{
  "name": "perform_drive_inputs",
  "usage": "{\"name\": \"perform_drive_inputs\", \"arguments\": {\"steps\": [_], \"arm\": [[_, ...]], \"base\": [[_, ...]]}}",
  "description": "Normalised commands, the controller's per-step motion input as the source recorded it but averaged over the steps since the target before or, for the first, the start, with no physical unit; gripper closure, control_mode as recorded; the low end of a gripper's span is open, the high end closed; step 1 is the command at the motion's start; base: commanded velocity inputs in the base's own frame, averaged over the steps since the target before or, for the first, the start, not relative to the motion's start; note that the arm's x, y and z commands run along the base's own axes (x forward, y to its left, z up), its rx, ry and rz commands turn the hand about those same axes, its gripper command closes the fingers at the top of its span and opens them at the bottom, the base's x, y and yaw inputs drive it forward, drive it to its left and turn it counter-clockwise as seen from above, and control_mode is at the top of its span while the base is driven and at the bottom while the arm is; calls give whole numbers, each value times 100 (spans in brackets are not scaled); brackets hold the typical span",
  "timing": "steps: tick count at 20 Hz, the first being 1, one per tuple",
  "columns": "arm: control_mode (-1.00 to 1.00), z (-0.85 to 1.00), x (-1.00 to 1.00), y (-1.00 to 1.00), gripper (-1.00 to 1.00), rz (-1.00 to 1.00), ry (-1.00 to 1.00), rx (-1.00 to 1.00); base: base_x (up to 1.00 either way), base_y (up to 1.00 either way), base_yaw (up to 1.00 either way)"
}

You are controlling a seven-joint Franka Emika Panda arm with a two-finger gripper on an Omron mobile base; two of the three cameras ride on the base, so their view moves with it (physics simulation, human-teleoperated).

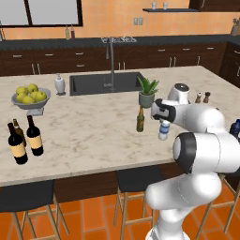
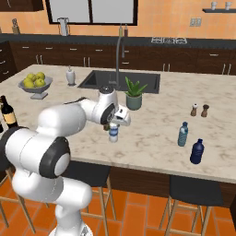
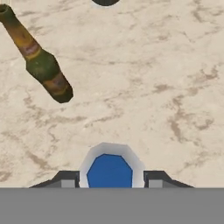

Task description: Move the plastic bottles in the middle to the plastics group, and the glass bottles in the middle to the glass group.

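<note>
The tool [image 3: 109,181] sits pinched on the small clear plastic bottle [image 2: 113,132] at mid-tabletop [image 1: 93,136], just beside the olive-green bottle [image 1: 139,121], which a careless swing toward the glass group could topple.

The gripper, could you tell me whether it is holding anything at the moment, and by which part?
The gripper is shut on the small clear plastic bottle, jaws either side of its top near the cap.

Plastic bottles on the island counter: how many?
3. A clear plastic bottle between the fingers in the middle; a light-blue bottle and a dark-blue bottle standing near the right front edge. None seems hidden.
</note>
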Motion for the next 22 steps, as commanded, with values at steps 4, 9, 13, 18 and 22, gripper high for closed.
{"name": "perform_drive_inputs", "arguments": {"steps": [4, 9, 13, 18, 22], "arm": [[-100, 5, -7, -100, 100, -13, 6, 4], [-100, 0, -3, -99, 100, -14, 11, -2], [-100, 0, 0, -92, 100, -14, 8, -9], [-100, 0, -1, -87, 100, -12, 2, -1], [-100, -31, -17, -55, 100, -8, -5, -5]], "base": [[0, 0, 0], [0, 0, 0], [0, 0, 0], [0, 0, 0], [0, 0, 0]]}}
